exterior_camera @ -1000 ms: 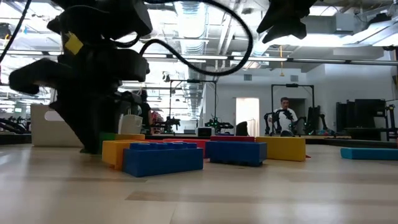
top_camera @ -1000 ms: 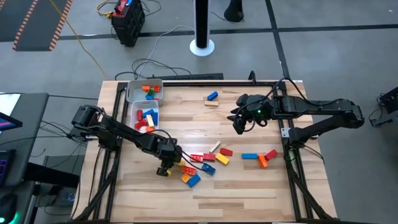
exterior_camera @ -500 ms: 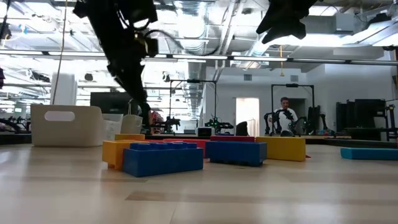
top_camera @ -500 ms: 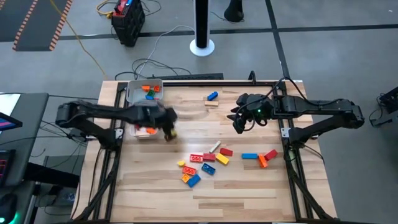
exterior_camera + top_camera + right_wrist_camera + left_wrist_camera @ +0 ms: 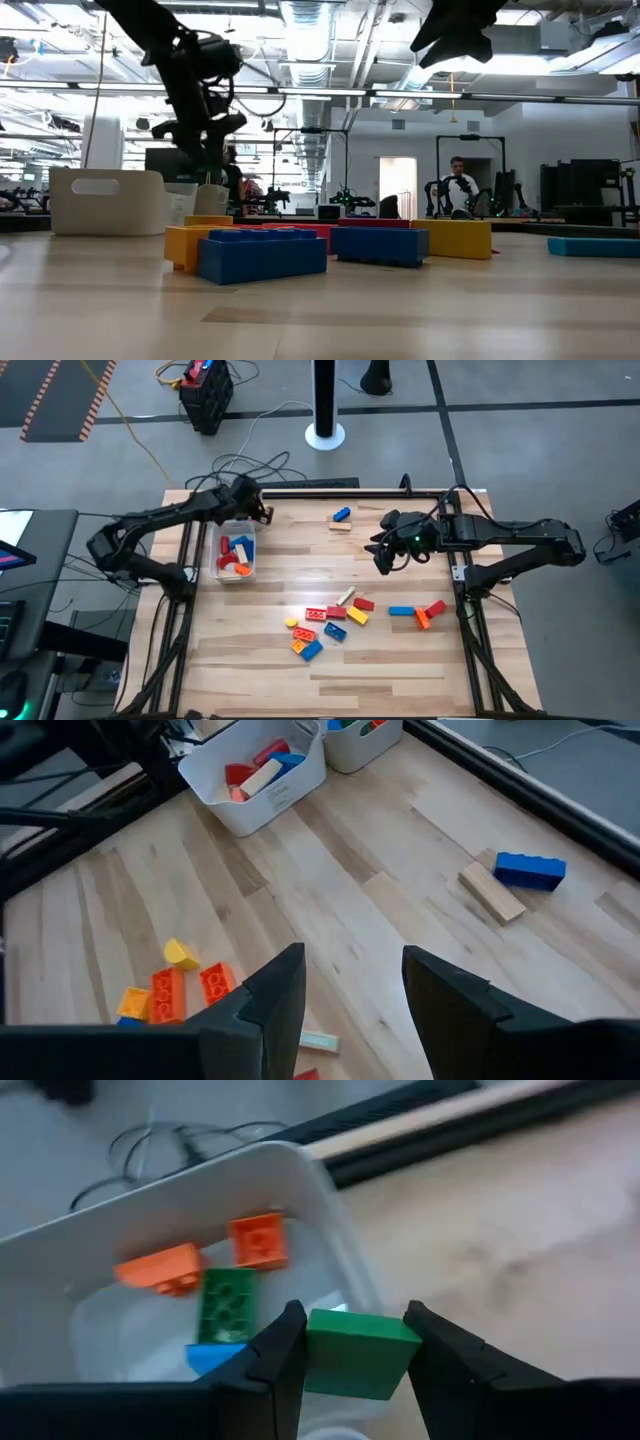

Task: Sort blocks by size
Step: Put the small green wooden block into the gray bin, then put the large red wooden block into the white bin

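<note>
My left jaws (image 5: 350, 1370) are clamped on a small square green plastic brick (image 5: 358, 1352), held above the far white rectangular plastic tray (image 5: 310, 1190), which sits at about eleven o'clock on the wooden desk (image 5: 400, 660). Inside that tray lie two short orange bricks (image 5: 260, 1240), a green one and a bit of blue, all short pieces as far as I can tell, so I judge this the bin for small ones. To drop well, I should be centred over the tray's open middle, not its near wall, come low enough that the brick will not bounce out, then part the jaws cleanly and lift straight up. The nearer white tray (image 5: 232, 553), just beside the first towards the desk's centre, holds red, blue and tan pieces. My right jaws (image 5: 350, 995) hang open and empty at about two o'clock, above bare wood. A loose cluster of red, yellow, orange and blue bricks (image 5: 325, 625) waits near six o'clock, a blue brick (image 5: 342, 514) and tan bar at twelve
</note>
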Controlling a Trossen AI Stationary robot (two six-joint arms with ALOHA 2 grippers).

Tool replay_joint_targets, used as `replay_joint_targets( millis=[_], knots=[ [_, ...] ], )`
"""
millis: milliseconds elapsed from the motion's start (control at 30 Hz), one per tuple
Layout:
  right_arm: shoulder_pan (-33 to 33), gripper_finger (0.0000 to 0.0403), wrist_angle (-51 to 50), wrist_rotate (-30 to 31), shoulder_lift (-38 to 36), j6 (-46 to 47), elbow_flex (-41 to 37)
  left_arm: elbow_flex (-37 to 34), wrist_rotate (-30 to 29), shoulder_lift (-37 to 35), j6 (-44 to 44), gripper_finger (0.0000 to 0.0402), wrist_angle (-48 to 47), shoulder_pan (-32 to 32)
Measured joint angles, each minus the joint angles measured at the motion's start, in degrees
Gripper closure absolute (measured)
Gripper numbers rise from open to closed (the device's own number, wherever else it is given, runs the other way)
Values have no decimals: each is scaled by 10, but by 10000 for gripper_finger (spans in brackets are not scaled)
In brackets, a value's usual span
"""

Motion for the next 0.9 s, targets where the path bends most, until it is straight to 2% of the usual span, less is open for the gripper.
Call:
replay_joint_targets(
  millis=[100, 333, 467, 733, 900],
  knots=[
    [8, 209, 0, 0, 0, 18, 0, 0, 8, 15, -15, 251, -2, 27],
    [28, 209, 0, 0, 0, 27, 0, 0, 66, 32, -10, 163, 0, 47],
    [27, 209, -1, 0, 0, 27, 0, 0, 91, 30, -4, 133, 8, 45],
    [13, 209, -10, -1, 18, 18, 0, 0, 204, 30, 45, 135, 81, -21],
    [2, 209, -26, -64, 63, -37, 0, 0, 257, 30, 31, 142, 133, -98]
  ],
)
